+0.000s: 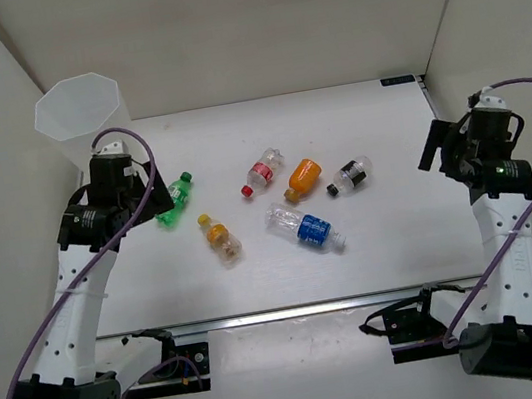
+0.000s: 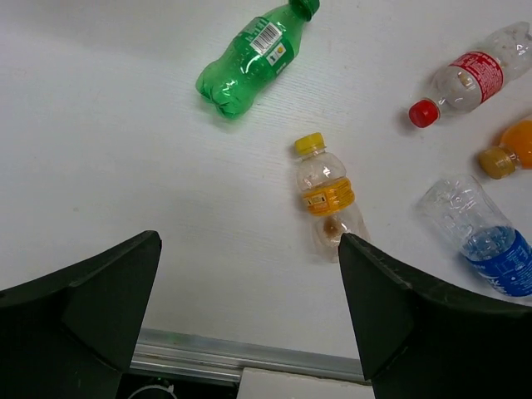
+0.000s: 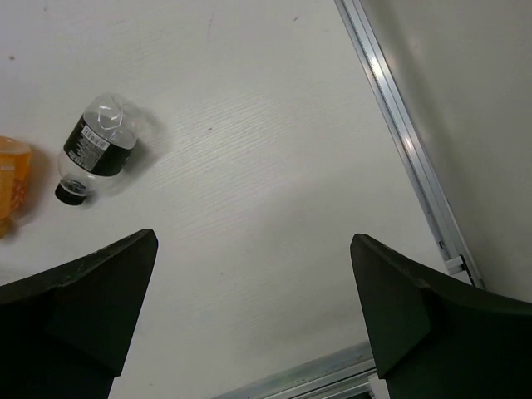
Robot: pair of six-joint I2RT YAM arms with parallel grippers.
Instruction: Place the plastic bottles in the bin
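Observation:
Six bottles lie on the white table: a green one [image 1: 174,200] [image 2: 249,60], a yellow-capped orange-labelled one [image 1: 220,239] [image 2: 327,196], a red-labelled clear one [image 1: 263,172] [image 2: 467,81], an orange one [image 1: 301,179] [image 2: 511,148], a black-labelled one [image 1: 349,176] [image 3: 93,148] and a blue-labelled one [image 1: 305,227] [image 2: 484,238]. The translucent faceted bin [image 1: 81,117] stands at the far left corner. My left gripper [image 1: 134,195] [image 2: 249,266] is open and empty, above the table left of the green bottle. My right gripper [image 1: 446,156] [image 3: 253,266] is open and empty at the right side.
White walls close in the table on the left, back and right. A metal rail [image 1: 304,309] runs along the table's near edge, and another [image 3: 403,133] along its right edge. Cables loop from both arms.

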